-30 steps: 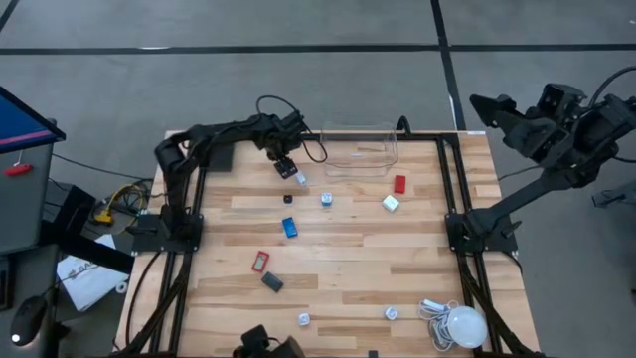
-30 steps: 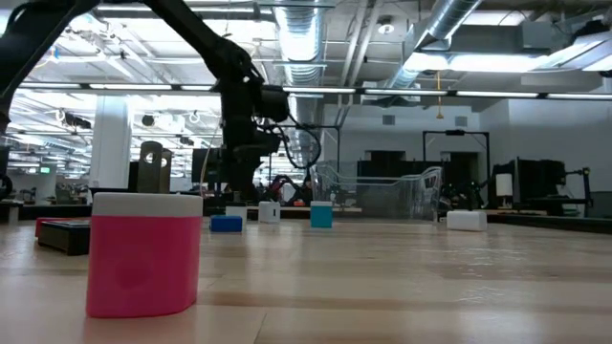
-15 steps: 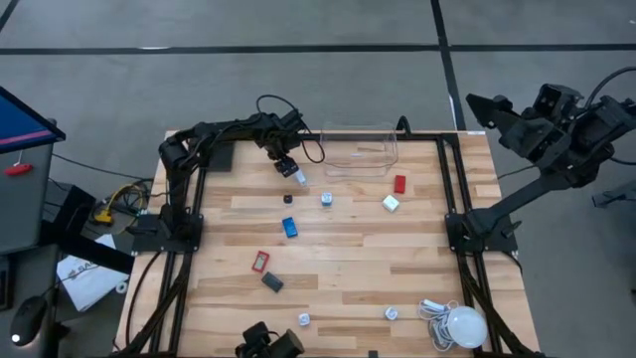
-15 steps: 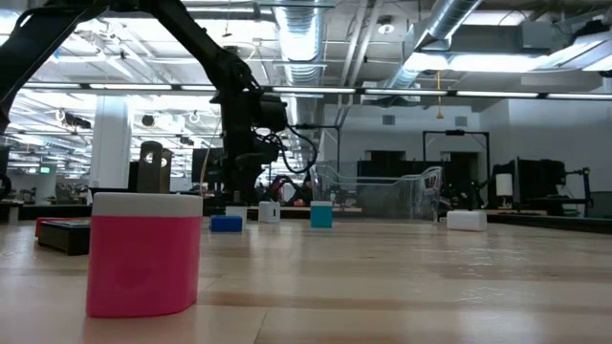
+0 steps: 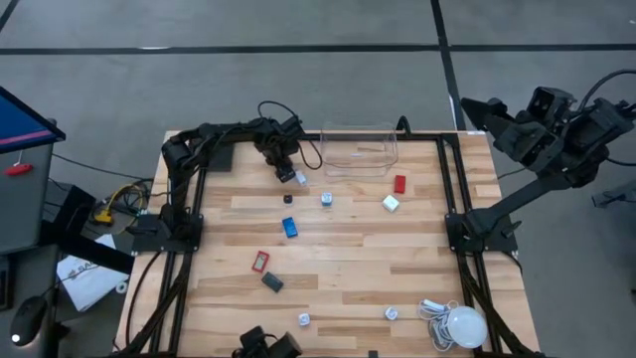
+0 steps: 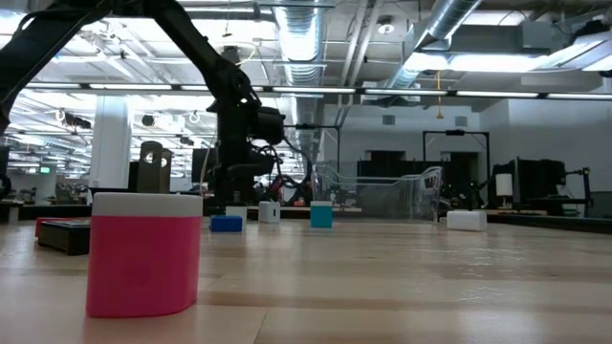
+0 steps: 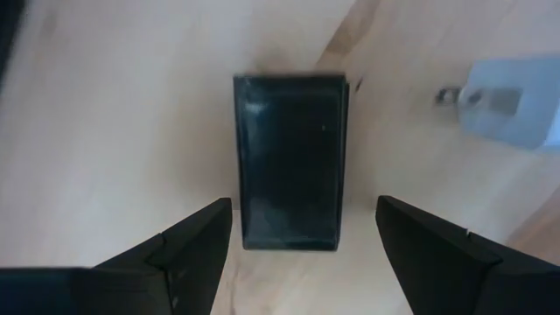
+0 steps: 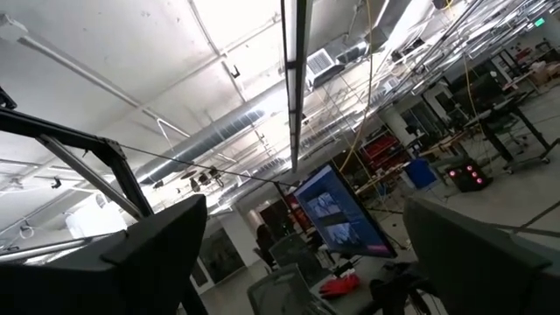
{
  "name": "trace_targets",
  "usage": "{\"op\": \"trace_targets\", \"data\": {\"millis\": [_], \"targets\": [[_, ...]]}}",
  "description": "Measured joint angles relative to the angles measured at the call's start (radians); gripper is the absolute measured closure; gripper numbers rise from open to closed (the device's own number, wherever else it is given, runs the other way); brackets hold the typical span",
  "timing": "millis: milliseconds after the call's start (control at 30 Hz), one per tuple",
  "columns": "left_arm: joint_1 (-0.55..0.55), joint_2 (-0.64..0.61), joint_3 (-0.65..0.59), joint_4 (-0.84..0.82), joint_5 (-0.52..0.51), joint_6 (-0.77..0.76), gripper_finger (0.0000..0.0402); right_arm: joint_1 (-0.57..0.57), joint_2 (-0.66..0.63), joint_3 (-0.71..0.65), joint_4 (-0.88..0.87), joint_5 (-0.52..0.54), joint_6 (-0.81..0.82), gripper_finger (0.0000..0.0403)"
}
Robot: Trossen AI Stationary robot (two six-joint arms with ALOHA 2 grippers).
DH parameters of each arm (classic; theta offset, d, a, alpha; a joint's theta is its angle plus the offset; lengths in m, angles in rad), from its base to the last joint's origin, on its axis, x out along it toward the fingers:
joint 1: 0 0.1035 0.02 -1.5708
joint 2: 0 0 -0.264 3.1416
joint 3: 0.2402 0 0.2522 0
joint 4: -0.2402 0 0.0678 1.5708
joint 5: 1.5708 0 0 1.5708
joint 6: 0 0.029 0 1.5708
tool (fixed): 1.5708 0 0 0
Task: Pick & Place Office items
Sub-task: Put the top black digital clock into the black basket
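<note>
Left hand [image 7: 304, 229] positioned over a black block [image 7: 292, 160] at the far side of the table [image 5: 348, 249].

The left hand's fingers are spread, one on each side of the black block, not touching it; the block lies flat on the table, near a pale grey plug piece [image 7: 512, 102]. Remaining office items lie scattered across the table: a blue block [image 5: 289, 227], a red block [image 5: 399, 183], a white block [image 5: 391, 203]. The right hand [image 5: 477, 105] is raised beyond the table's right edge, fingers released.
</note>
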Motion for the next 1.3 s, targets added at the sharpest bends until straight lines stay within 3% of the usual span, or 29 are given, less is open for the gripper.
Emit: {"op": "trace_targets", "data": {"millis": [133,400,867,1100,1300], "targets": [[0.0,-0.007,-0.036,0.034,0.007,-0.014,0.0143,0.0,0.0,0.0,0.0,-0.001,0.0,0.0024],[0.0,-0.011,-0.056,0.075,0.022,-0.057,0.0253,0.0,0.0,0.0,-0.001,-0.003,0.0,0.0024],[0.003,-0.106,-0.058,0.077,0.01,-0.083,0.0254,0.0,0.022,0.0,-0.009,-0.004,0.006,0.0023],[0.006,-0.239,-0.064,-0.01,-0.009,-0.213,0.0253,0.015,0.044,0.0,0.002,-0.008,0.026,0.0023],[0.013,-0.415,-0.163,-0.071,-0.072,-0.383,0.0254,0.056,0.056,0.0,0.02,-0.002,0.037,0.0023]]}}
